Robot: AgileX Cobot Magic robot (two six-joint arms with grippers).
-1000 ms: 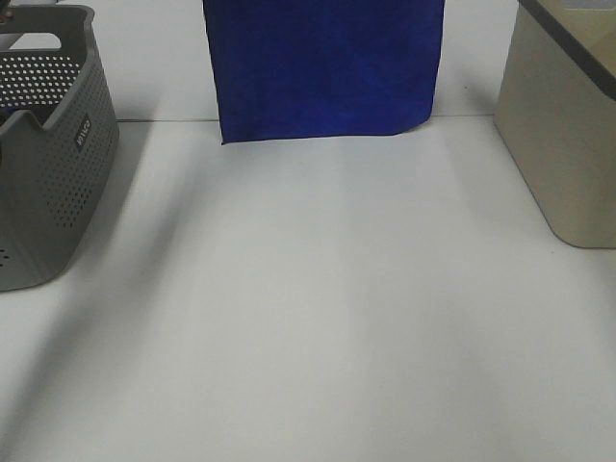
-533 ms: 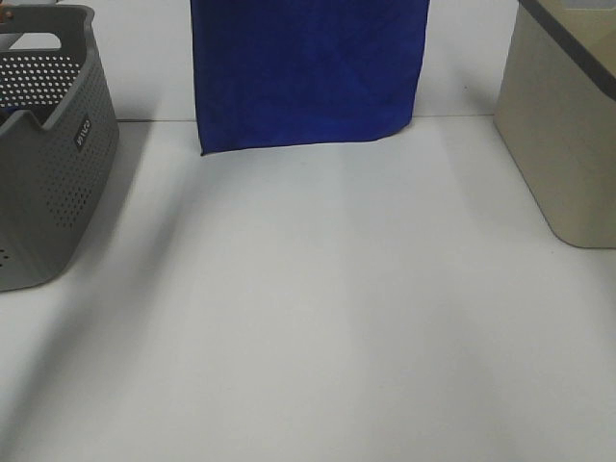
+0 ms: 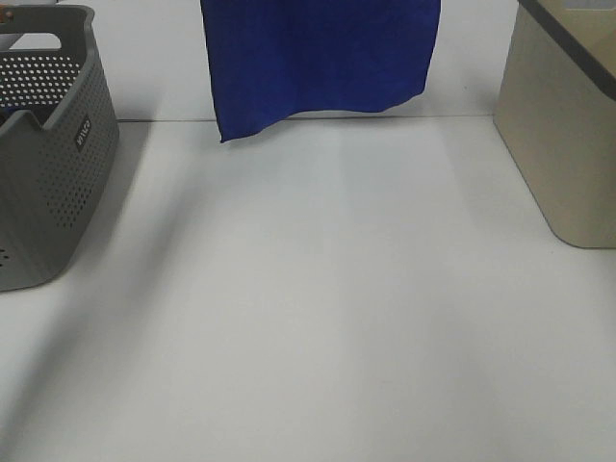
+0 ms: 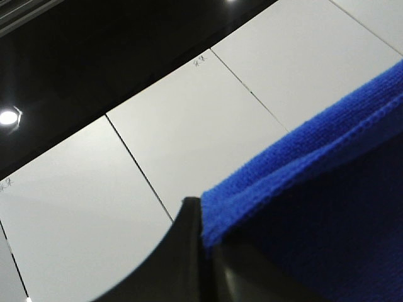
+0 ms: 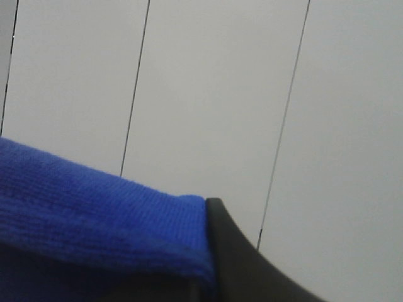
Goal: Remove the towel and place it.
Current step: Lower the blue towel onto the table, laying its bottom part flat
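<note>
A deep blue plush towel [image 3: 322, 58] hangs spread like a curtain in the air over the far edge of a white table [image 3: 318, 318], its top running out of the high view; its lower hem is uneven, the corner on the left side drooping lowest [image 3: 223, 140] while the hem on the right side rides higher and ripples; whether that low corner brushes the table cannot be told; each wrist view shows a thick blue hem of the towel pinched against a black finger, so the left gripper [image 4: 200, 239] and the right gripper [image 5: 208, 251] are each closed tight on an upper edge of the cloth, with pale wall or ceiling panels behind; to the left stands a grey perforated basket [image 3: 48, 192], well apart from the towel, and to the right a beige bin [image 3: 558, 144] with a dark rim, also apart; judging the risks, only a narrow strip of hem seems held, so a quick move could pull the plush fabric free on one side and let it fall in a heap; lowering with the hem uneven could make the drooping corner fold under; a small label [image 3: 82, 133] on the basket carries pale letters too blurred to read; tiny marks on a panel [image 4: 200, 61] are likewise unreadable.
</note>
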